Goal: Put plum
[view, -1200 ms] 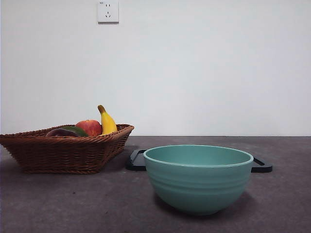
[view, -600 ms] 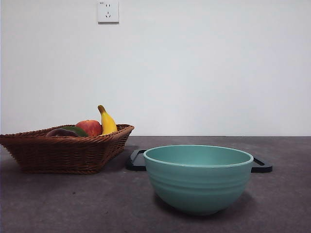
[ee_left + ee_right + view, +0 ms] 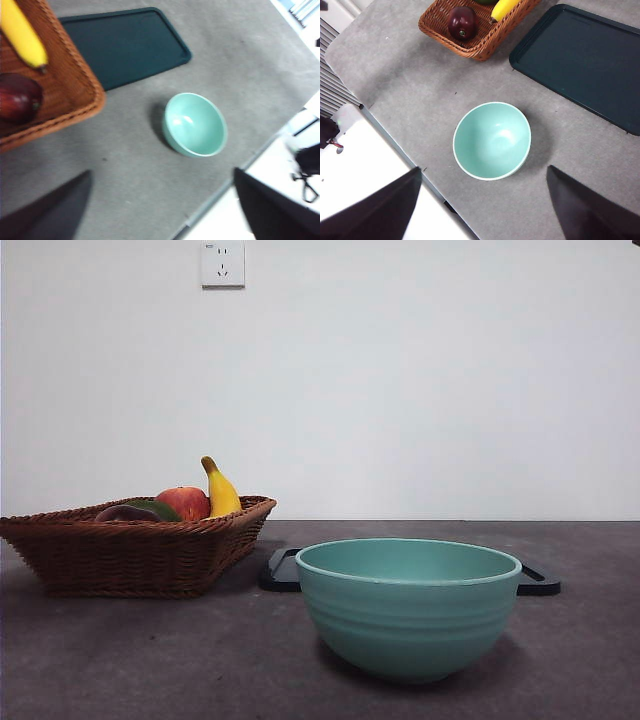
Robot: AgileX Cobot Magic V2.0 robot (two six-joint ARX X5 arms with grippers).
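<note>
Plum (image 3: 461, 22): dark maroon, glossy, lying in the wicker basket near its corner; in the front view only its dark top (image 3: 125, 513) clears the rim, at the left end of the fruit. Nothing grips it.
Wicker basket (image 3: 130, 555): brown woven, shallow, on the left of the table as seen from the front; one corner sits just beside the tray.
Banana (image 3: 220, 492): yellow, propped up in the basket so its dark tip rises above the other fruit, on the side toward the tray.
Apple (image 3: 184, 503): red with a yellow patch, in the basket between the banana and the plum.
Green fruit (image 3: 155, 508): dark green, mostly hidden, lying between plum and apple.
Bowl (image 3: 408, 606): mint-green, ribbed outside, upright, holding nothing; it stands on the bare table in front of the tray and apart from the basket.
Tray (image 3: 585, 62): dark, flat, rimmed, lying behind the bowl.
Table (image 3: 150, 660): grey, matte surface.
Wall socket (image 3: 222, 263): white, high on the wall above the basket.
Left gripper (image 3: 160, 210): held high above the table, jaws wide apart, gripping nothing; basket and bowl both lie below it.
Right gripper (image 3: 482, 207): also high above the table, jaws spread wide, holding nothing; the bowl lies almost directly beneath.
</note>
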